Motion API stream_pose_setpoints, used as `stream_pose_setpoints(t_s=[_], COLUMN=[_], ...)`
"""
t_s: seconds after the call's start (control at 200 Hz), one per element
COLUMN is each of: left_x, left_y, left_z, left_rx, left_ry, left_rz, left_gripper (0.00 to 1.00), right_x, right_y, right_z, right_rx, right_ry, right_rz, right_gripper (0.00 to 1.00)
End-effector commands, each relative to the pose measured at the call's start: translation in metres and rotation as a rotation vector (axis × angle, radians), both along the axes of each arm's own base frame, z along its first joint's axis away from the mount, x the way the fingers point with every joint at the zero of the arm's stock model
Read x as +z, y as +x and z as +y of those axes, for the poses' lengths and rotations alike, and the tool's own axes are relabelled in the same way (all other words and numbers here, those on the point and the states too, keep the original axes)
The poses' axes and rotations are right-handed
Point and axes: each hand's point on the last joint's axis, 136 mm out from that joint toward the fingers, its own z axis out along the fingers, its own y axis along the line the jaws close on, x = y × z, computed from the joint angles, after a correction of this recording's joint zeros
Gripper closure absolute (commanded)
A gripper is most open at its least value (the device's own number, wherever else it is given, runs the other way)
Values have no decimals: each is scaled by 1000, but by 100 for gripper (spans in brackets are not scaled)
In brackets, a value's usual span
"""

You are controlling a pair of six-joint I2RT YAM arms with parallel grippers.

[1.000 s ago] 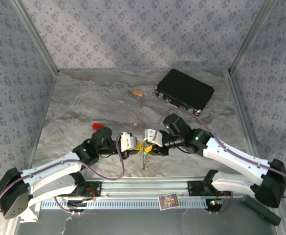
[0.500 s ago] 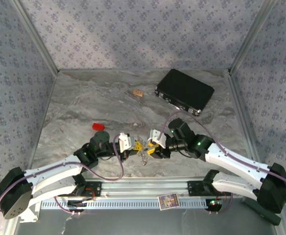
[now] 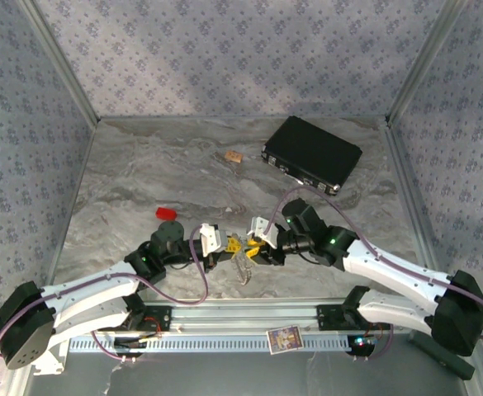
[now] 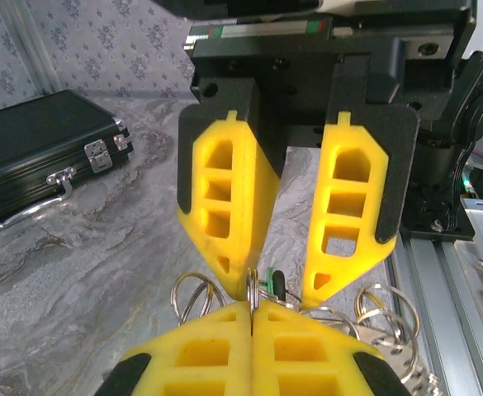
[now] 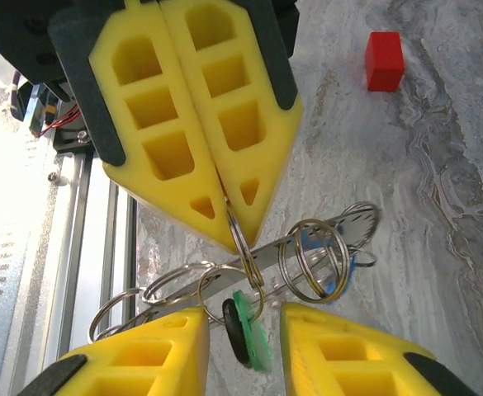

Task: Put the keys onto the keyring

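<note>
My left gripper (image 4: 251, 318) is shut on the edge of the keyring (image 4: 251, 290), a silvery split ring held upright well above the front part of the table. Several more rings (image 5: 311, 257) hang linked to it. A green key (image 5: 253, 334) dangles from the held keyring (image 5: 245, 247), backed by a black tag. Part of a blue key (image 5: 333, 266) shows behind the rings. My right gripper (image 5: 243, 346) faces the left one, open, one finger on each side of the green key without touching it. In the top view the left gripper (image 3: 223, 247) and right gripper (image 3: 255, 248) meet tip to tip.
A black case (image 3: 311, 153) lies at the back right, with a small tan piece (image 3: 234, 156) to its left. A red block (image 3: 166, 213) sits just behind the left wrist. The metal rail (image 3: 241, 318) runs along the near edge under both arms.
The right gripper has moved slightly down. The right fingers now sit closer around the green key. The left gripper has stayed shut on the ring.
</note>
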Motion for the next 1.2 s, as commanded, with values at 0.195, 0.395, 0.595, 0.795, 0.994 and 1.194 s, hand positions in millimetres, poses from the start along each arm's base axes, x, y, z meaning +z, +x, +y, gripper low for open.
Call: stream_pose_setpoints(t_s=[0.195, 0.395, 0.595, 0.795, 0.994, 1.194], left_x=[17, 21, 24, 19, 15, 14], left_y=[-5, -6, -8, -7, -7, -8], left_z=[-3, -3, -5, -5, -5, -5], left_rx=[-36, -42, -57, -55, -55, -58], left_ry=[-61, -69, -79, -62, -53, -51], left_rz=[-44, -63, -69, -61, -56, -54], left_gripper=[100, 100, 100, 100, 100, 100], right_x=[4, 0, -13, -10, -5, 6], right_y=[-2, -1, -4, -3, -4, -7], right_z=[0, -2, 5, 6, -5, -2], right_rx=[18, 29, 62, 59, 32, 44], right_ry=[5, -35, -53, -46, -34, 28], right_rz=[-7, -7, 53, 45, 8, -8], right_gripper=[87, 91, 93, 84, 71, 71])
